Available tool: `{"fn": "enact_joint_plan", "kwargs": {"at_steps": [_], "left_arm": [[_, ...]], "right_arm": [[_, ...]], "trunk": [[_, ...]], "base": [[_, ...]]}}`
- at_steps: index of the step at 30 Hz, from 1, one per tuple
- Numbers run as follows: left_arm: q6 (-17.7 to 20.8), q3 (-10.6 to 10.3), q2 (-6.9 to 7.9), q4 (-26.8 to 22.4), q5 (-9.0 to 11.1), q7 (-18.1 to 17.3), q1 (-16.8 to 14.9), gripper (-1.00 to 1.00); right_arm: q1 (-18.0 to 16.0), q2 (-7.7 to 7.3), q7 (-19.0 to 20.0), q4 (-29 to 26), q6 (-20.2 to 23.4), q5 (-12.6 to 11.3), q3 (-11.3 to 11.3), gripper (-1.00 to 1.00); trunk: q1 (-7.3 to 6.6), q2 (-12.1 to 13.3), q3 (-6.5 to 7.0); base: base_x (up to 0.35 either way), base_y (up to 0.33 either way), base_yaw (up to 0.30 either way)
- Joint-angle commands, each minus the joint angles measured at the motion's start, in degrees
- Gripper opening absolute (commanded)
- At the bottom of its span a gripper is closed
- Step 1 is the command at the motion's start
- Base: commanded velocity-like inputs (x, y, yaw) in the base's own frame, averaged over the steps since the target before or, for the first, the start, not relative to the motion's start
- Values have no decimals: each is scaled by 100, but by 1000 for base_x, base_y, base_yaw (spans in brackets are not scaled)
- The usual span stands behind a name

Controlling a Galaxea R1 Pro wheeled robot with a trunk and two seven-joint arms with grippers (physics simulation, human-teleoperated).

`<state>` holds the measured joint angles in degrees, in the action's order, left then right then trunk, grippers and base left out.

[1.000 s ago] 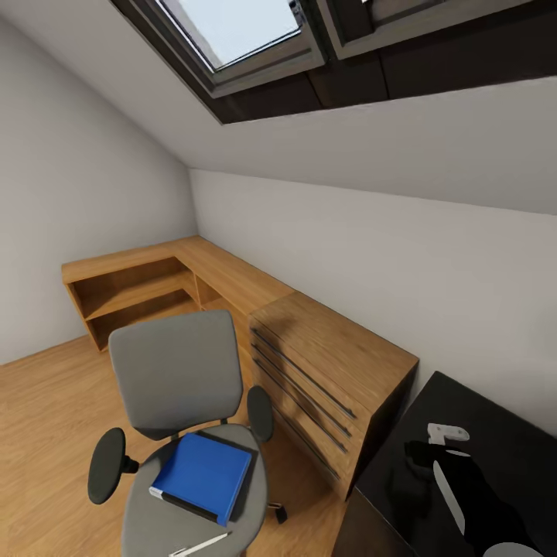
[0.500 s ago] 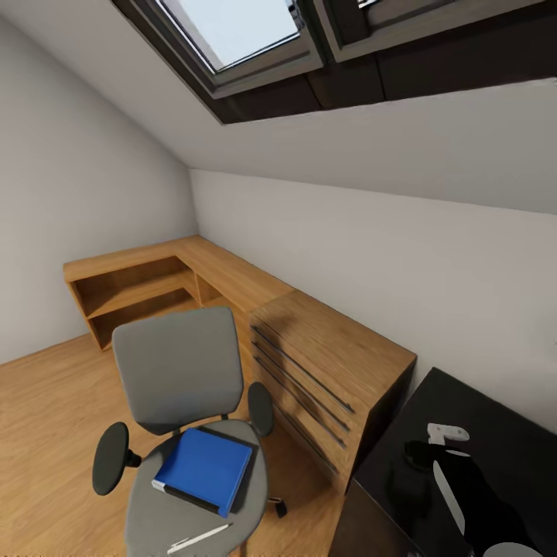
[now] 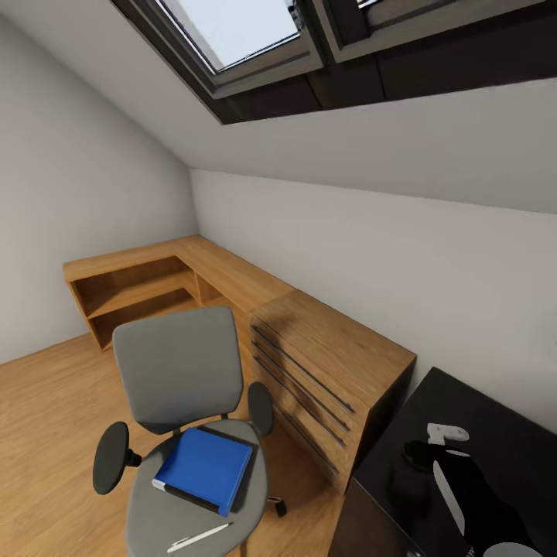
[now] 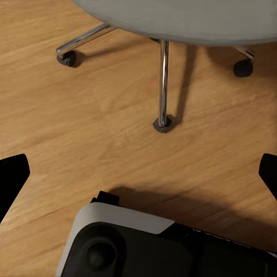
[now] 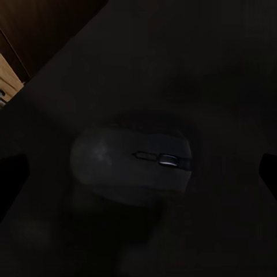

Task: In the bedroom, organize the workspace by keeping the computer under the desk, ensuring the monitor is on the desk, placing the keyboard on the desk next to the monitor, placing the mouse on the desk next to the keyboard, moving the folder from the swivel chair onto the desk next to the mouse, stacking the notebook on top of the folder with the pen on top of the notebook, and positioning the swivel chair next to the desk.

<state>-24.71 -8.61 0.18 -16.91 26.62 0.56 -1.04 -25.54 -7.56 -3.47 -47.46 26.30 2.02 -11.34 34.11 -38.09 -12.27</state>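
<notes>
We look down on a wooden floor (image 3: 39,402) under a sloped ceiling with a skylight (image 3: 232,31). A light wooden dresser (image 3: 333,371) stands between the swivel chair (image 3: 186,402) and the glossy black desk (image 3: 464,418). On the seat lie the folder (image 3: 205,468) and the pen (image 3: 199,537). Our right wrist view adds the mouse (image 5: 133,158) resting on the desk, right gripper (image 5: 138,173) fingers spread wide around it. The left wrist view shows the chair's chrome base, left gripper (image 4: 138,173) fingers apart.

Attic home office: sloped ceiling, skylight (image 3: 232,31), wooden dresser (image 3: 333,371), swivel chair (image 3: 182,371).
</notes>
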Motion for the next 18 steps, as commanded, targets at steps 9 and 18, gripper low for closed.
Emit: {"fn": "enact_joint_plan", "kwargs": {"at_steps": [9,18], "left_arm": [[-25,-42,8,4,54,6,-4,100],[-25,-39,9,4,49,6,-6,100]], "right_arm": [[-3,1,4,-8,25,22,4,100],[-3,1,4,-8,24,21,6,100]], "trunk": [[1,-7,-9],[1,-7,-9]], "base": [[14,0,0],[144,0,0]]}}
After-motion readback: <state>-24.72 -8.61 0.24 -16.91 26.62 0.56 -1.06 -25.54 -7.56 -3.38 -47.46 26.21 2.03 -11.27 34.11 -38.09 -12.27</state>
